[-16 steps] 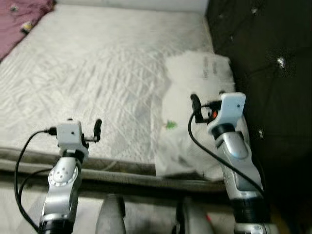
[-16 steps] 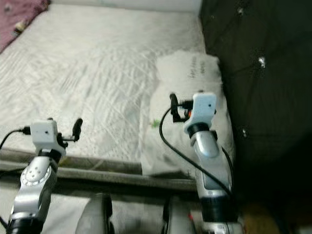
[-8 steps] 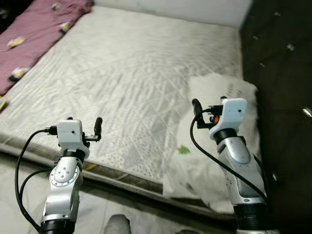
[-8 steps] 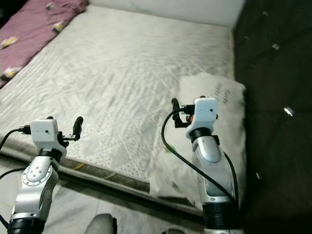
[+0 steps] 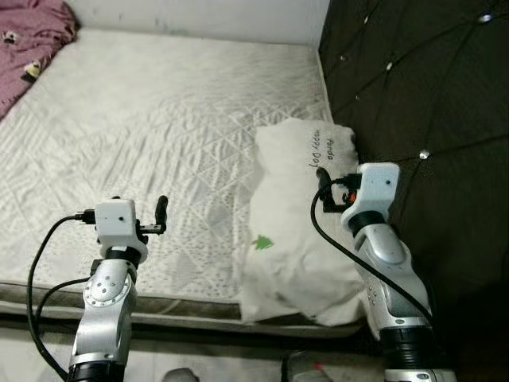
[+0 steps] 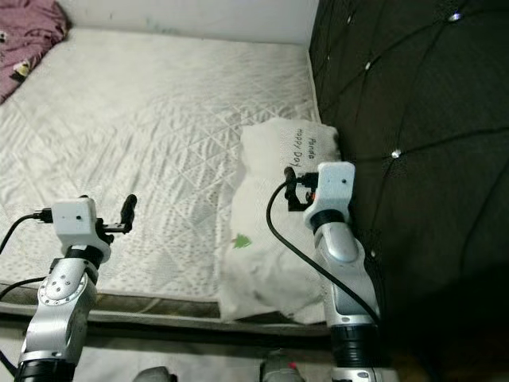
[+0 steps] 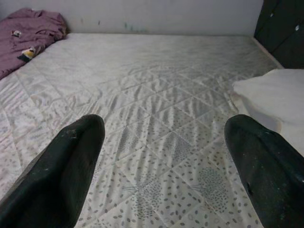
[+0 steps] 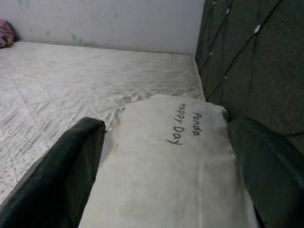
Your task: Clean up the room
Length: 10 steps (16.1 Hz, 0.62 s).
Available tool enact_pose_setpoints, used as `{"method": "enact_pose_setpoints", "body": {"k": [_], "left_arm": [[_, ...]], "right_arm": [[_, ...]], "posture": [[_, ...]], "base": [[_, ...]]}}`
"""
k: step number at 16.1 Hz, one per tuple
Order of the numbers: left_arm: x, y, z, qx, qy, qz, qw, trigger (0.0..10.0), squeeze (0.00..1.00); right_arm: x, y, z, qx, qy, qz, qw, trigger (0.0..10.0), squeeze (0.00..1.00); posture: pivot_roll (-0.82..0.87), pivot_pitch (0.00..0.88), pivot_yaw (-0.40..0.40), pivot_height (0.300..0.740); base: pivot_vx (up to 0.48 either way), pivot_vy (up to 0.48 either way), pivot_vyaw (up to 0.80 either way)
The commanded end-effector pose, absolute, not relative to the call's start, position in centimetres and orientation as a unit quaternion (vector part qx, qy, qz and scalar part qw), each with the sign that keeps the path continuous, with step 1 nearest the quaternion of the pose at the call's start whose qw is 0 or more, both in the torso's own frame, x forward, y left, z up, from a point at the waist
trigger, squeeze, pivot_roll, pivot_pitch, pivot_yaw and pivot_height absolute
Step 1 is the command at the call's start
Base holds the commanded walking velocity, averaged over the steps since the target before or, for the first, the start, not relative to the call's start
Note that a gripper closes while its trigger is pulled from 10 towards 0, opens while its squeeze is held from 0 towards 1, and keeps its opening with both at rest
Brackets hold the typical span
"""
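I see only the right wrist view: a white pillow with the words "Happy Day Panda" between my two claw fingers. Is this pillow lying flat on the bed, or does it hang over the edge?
Observer: In the head views the pillow lies against the dark padded headboard, and its near end droops over the mattress edge.
Operator: Is anything printed on the near part? My view stops there.
Observer: Yes, a small green mark sits near the drooping end.
Operator: Where is the left claw?
Observer: The left claw is raised over the near part of the mattress, fingers open, holding nothing.
Operator: Is there other clutter on the bed?
Observer: A purple blanket is bunched at the far left corner.
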State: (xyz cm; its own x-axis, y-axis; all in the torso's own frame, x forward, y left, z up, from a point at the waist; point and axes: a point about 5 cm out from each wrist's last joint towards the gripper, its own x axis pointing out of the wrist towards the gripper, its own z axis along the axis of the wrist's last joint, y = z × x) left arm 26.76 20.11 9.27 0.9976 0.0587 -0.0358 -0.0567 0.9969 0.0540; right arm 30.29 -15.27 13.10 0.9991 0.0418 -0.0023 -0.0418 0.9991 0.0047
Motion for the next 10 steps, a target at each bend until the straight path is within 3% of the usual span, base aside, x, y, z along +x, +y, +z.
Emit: {"method": "enact_pose_setpoints", "body": {"k": [1,3,10], "left_arm": [[26.79,20.48,9.23,0.029,0.025,0.031,0.999,10.0,0.0],[26.92,20.5,9.23,0.03,0.026,0.032,0.999,10.0,0.0],[27.29,20.59,9.49,0.033,0.018,0.033,0.999,10.0,0.0]], "right_arm": [[30.33,-15.09,13.09,0.001,-0.001,0.024,1.0,10.0,0.0],[30.33,-15.15,12.83,-0.007,0.002,0.027,1.0,10.0,0.0],[30.5,-15.13,12.21,-0.014,0.011,0.03,0.999,10.0,0.0]], "posture": [[0.03,0.065,-0.006,0.74],[0.03,0.06,-0.006,0.74],[0.04,0.049,-0.01,0.74]], "base": [[0.0,0.48,-0.8],[0.0,0.48,-0.55],[0.0,0.48,0.0]]}}
